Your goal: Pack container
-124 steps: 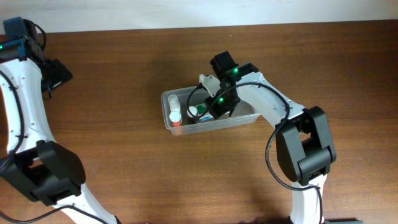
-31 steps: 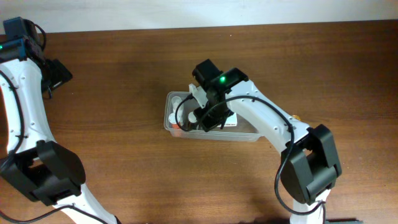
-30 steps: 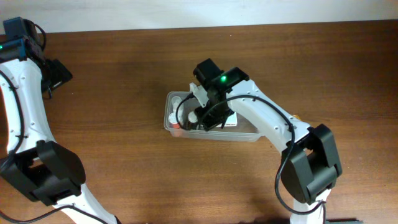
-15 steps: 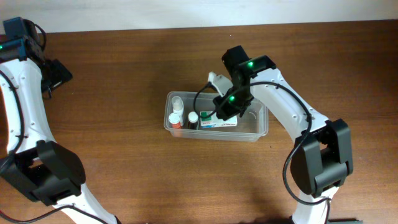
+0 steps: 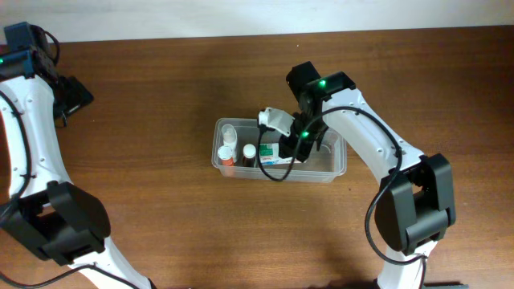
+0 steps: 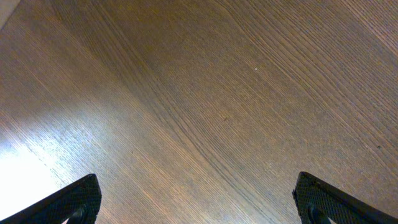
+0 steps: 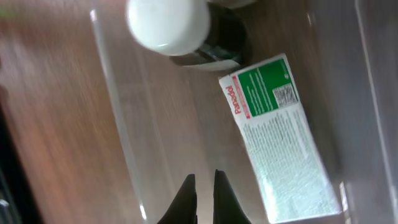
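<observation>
Both empty: right pincer (image 7: 203, 186) tips together over clear container (image 5: 341, 156); green-and-white carton (image 7: 280, 137) just beside tips, white-capped bottle (image 7: 168, 25) beyond. Left pincer (image 6: 199, 202) apart over table (image 6: 205, 93).

Clear plastic rectangular container (image 5: 333, 164): colourless, see-through. Rectangular carton box (image 7: 280, 143): green end panel, white printed face. Round dark bottle (image 7: 214, 40): white cap. Wooden table (image 6: 217, 93): brown, streaked grain.

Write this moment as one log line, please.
right end effector: shut, over container | green-and-white carton box: lying inside | left end effector: open, empty
</observation>
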Tool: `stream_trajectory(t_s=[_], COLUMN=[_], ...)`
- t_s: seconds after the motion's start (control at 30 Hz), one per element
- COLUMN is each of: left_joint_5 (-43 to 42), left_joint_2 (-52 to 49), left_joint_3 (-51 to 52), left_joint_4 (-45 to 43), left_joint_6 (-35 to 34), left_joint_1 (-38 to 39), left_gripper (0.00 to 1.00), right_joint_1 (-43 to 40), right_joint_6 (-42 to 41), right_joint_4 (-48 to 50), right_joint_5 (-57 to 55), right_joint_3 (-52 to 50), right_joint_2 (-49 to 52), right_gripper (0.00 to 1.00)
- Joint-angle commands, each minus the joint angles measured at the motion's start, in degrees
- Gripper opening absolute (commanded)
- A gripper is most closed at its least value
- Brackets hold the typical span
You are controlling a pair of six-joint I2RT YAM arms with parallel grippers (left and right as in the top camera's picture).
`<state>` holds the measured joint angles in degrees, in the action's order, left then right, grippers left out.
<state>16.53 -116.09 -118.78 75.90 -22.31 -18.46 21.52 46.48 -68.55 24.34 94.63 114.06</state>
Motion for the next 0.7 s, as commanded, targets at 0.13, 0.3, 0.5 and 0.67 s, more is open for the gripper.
stream_trajectory(t_s=[0.13, 0.3, 0.5, 0.67], left_joint_5=[0.3, 0.3, 0.3, 0.3], left_joint_2=[-0.4, -0.4, -0.4, -0.4], left_joint_3=[-0.7, -0.7, -0.7, -0.7], left_joint_4=[0.0, 0.0, 0.0, 0.0], left_joint_6=[0.1, 0.1, 0.1, 0.1], left_joint_1=[-0.1, -0.1, -0.1, -0.1], left_gripper=[0.99, 0.99, 0.99, 0.99], right_joint_1=[0.0, 0.2, 0.2, 0.2], right_joint_6=[12.0, 14.0, 14.2, 14.2], right_joint_4=[0.5, 2.4, 2.4, 3.5], right_joint_5=[-0.6, -0.6, -0.6, -0.5], right_joint_3=[-0.9, -2.8, -2.9, -2.9], right_joint_2=[0.9, 1.6, 4.5, 6.1], right_gripper=[0.04, 0.04, 0.04, 0.04])
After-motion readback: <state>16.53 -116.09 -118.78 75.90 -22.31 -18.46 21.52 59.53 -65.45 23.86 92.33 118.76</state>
